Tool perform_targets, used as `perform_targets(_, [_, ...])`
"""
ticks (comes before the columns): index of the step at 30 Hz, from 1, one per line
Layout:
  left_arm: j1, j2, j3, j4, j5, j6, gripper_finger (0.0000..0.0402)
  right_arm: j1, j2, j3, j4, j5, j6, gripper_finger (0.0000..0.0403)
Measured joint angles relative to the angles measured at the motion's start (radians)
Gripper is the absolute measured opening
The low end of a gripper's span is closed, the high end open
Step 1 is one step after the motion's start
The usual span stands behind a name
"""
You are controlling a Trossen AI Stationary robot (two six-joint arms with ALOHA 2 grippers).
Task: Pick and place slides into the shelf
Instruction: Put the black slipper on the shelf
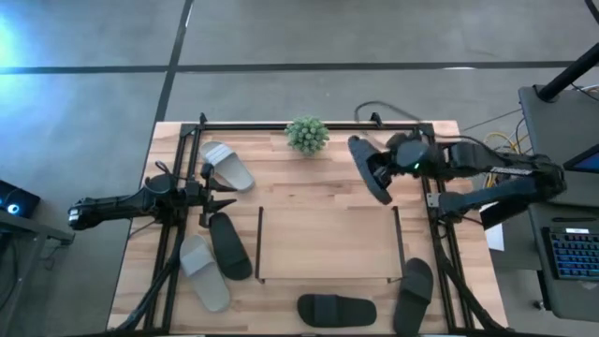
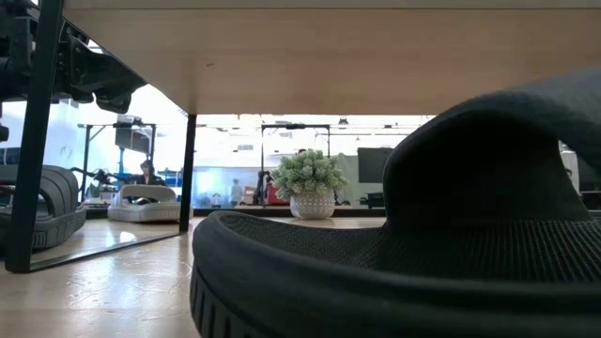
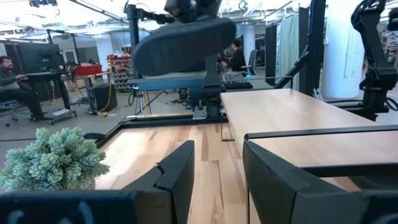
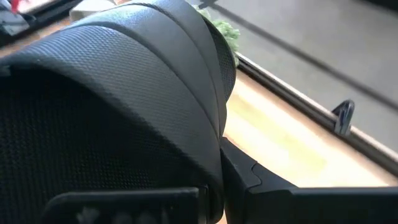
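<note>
Right gripper (image 1: 382,170) has its jaws clamped on a black sandal (image 1: 368,168), lifted just beyond the shelf's (image 1: 328,245) far right corner. Left gripper (image 1: 223,196) waits left of the shelf, jaws apart, holding nothing.

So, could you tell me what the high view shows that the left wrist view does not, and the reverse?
Only the high view shows all six slides: two grey ones and a black one by the left gripper, two black ones at the near edge, and the whole empty shelf.

Only the left wrist view shows the room beyond, with a seated person.

Both show the plant, the shelf top and the black slide held aloft by the right gripper.
</note>
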Motion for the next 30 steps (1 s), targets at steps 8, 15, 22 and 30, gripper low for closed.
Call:
perform_targets(8, [0.000,0.000,0.000,0.000,0.000,0.000,0.0123,0.142,0.253,0.221,-0.132,0.232,0.101,0.0009])
perform_targets(15, [0.000,0.000,0.000,0.000,0.000,0.000,0.0123,0.183,0.502,0.512,-0.344,0.247,0.194,0.0012])
perform_targets(22, [0.000,0.000,0.000,0.000,0.000,0.000,0.0123,0.234,0.655,0.710,-0.652,0.249,0.500,0.0013])
perform_targets(30, [0.000,0.000,0.000,0.000,0.000,0.000,0.0123,0.363,0.776,0.854,-0.684,0.246,0.563,0.0013])
